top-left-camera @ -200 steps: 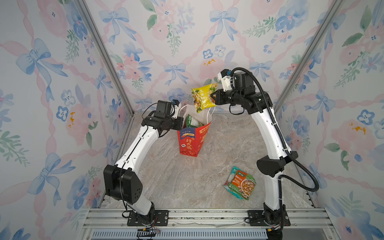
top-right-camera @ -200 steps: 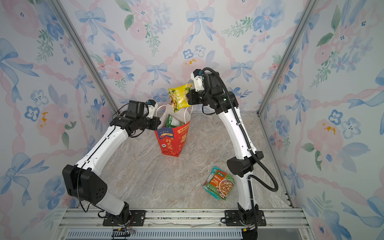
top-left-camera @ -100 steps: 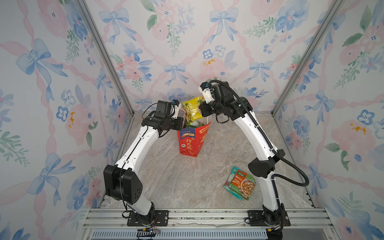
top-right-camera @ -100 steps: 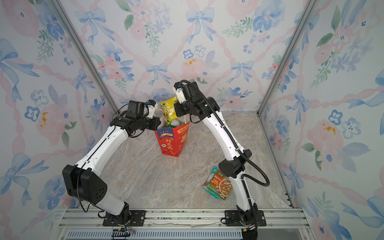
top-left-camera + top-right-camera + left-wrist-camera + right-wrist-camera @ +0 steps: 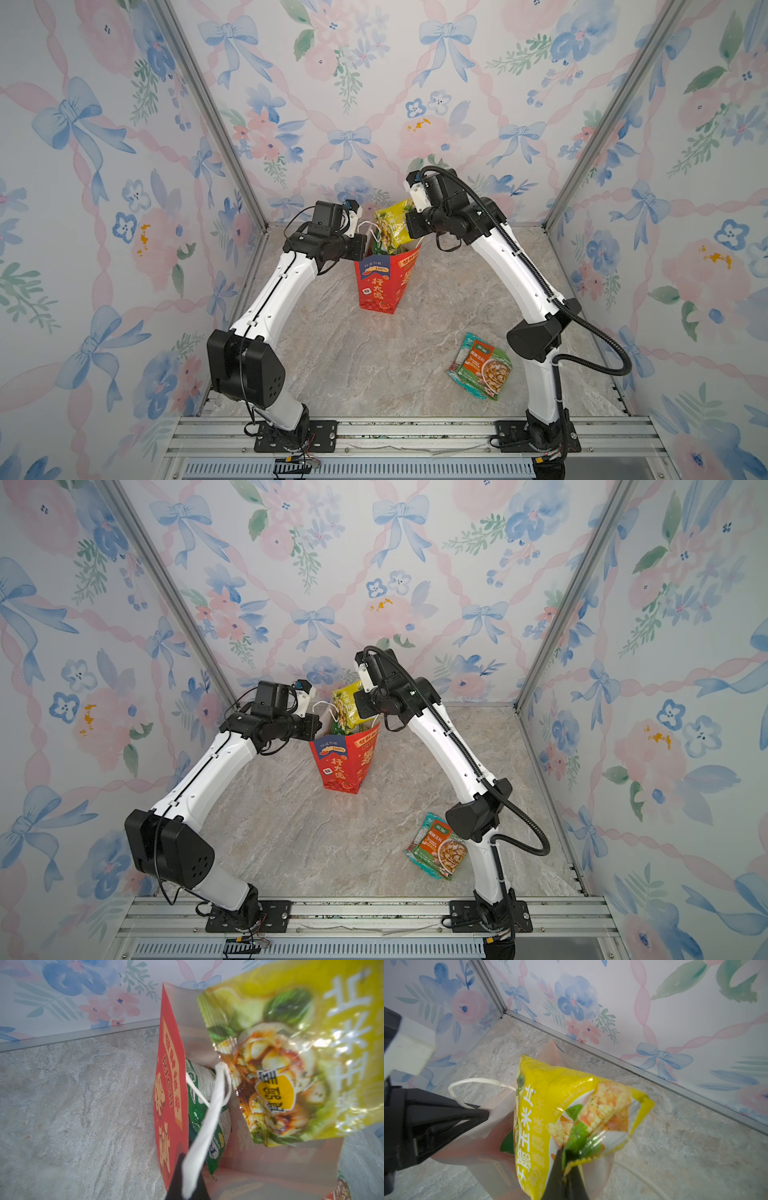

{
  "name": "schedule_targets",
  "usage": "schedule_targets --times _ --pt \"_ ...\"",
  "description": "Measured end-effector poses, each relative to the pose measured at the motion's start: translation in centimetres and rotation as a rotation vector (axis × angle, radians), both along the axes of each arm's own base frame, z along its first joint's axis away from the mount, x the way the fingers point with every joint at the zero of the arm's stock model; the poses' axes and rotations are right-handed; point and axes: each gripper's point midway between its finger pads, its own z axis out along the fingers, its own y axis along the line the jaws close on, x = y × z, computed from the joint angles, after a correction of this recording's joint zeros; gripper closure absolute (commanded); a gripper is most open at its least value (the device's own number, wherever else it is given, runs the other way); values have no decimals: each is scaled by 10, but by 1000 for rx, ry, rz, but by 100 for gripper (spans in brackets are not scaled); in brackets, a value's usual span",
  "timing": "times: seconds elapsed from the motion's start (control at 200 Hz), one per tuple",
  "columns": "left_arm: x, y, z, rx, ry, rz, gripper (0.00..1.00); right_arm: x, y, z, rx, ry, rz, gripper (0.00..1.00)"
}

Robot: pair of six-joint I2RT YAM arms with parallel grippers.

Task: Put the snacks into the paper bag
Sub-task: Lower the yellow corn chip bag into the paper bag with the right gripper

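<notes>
Above the open mouth of the red paper bag (image 5: 384,282), the right gripper (image 5: 563,1159) pinches the right edge of a yellow packet (image 5: 392,226), its black fingers (image 5: 556,1174) clenched tight on the crinkled seal. The packet hangs long-axis downward, slightly tilted, with its lower end already dipping between the bag's walls; in the right wrist view it stands over a green packet (image 5: 204,1105) that lies inside. Across the opening, the left gripper (image 5: 187,1180) is closed on the bag's white cord handle (image 5: 209,1113), pulling that side of the rim outward so the mouth stays wide. In both top views the bag stands upright near the back wall, between the two wrists, with the yellow packet (image 5: 347,706) just left of the right arm's fingers and just beside the left arm's.

The drop turns on that placement: packet out to the left of the fingers, bag straight beneath the packet. Judged from this, a release would let it slide in lengthwise, though its upper half rides above the rim and could catch on the near wall.

One more packet, teal and orange (image 5: 480,365), lies flat on the marbled table (image 5: 353,365) near the right arm's base, well apart from the bag.
</notes>
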Motion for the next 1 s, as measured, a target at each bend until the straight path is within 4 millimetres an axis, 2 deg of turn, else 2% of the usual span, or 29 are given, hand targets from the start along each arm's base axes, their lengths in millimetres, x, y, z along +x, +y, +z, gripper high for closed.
schedule_targets --times 0.175,0.305,0.53,0.715,0.835,1.0 --pt "0 0 0 0 0 0 100 -9 -13 33 40 -64 -29 100" --pt "0 0 0 0 0 -1 100 -12 -19 40 44 -80 -47 100" --pt "0 -1 0 0 0 -2 100 -9 -23 22 9 -45 -72 100" --pt "0 -1 0 0 0 -2 100 -7 -24 19 3 -38 -79 100" --pt "0 -1 0 0 0 -2 100 -4 -20 10 -8 -24 -76 100" --pt "0 -1 0 0 0 -2 100 5 -8 -13 -29 15 -73 100"
